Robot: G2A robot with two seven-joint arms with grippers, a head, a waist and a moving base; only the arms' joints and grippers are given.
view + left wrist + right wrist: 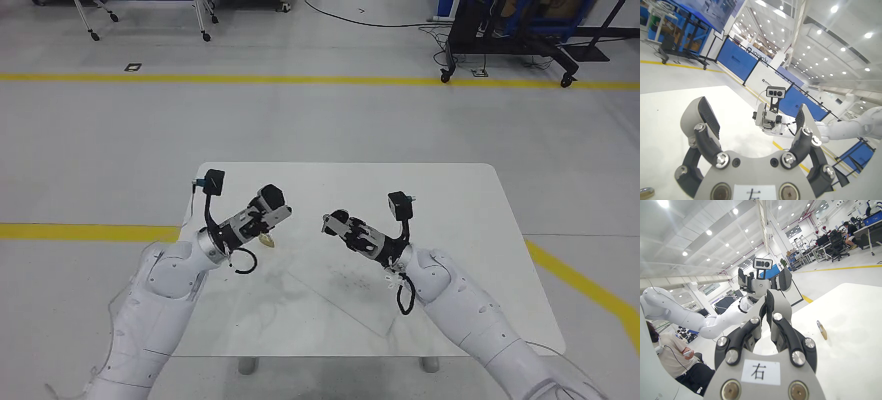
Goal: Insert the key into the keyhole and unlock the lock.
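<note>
Our left gripper (752, 104) hangs spread wide high above the lock (266, 240) lying on the table (450, 200); the right gripper (767, 300) is clenched, whether on anything we cannot tell; we should pin the lock firmly first

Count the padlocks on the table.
1. The padlock lies on the white table, well below the left tool. Another could be hidden under the arms.
</note>
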